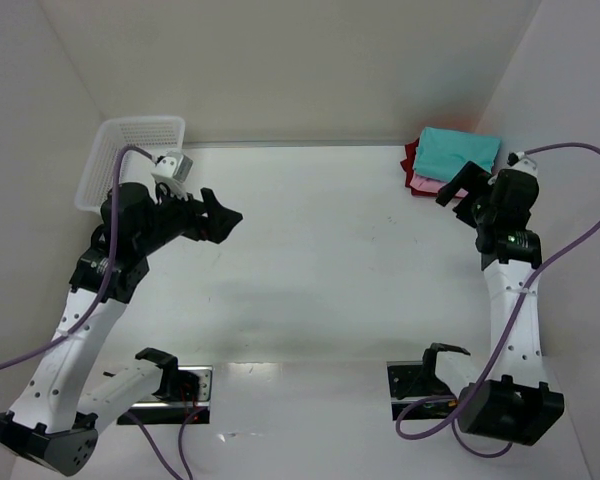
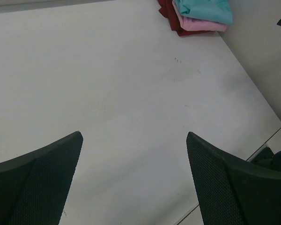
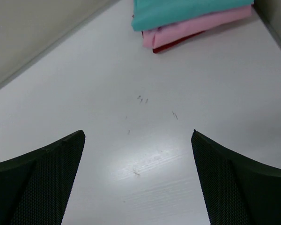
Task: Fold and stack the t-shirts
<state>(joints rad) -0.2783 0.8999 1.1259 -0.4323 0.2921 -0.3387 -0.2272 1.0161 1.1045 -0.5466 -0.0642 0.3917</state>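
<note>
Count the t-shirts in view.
3, folded in one stack, far right in the top view: teal shirt on top, pink shirt in the middle, red shirt at the bottom. Another could hide beneath.

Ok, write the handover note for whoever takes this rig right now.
Left gripper: jaws open, nothing held, above bare table.
Right gripper: jaws open, nothing held, close to the stack.
Shirts: one stack in the far right corner, all folded. The teal t-shirt is on top, the pink t-shirt under it, the red t-shirt at the bottom.
Done: folding and stacking, as far as shows.
Left: likely nothing. No loose shirt in view, and the white basket at far left shows no cloth.
</note>
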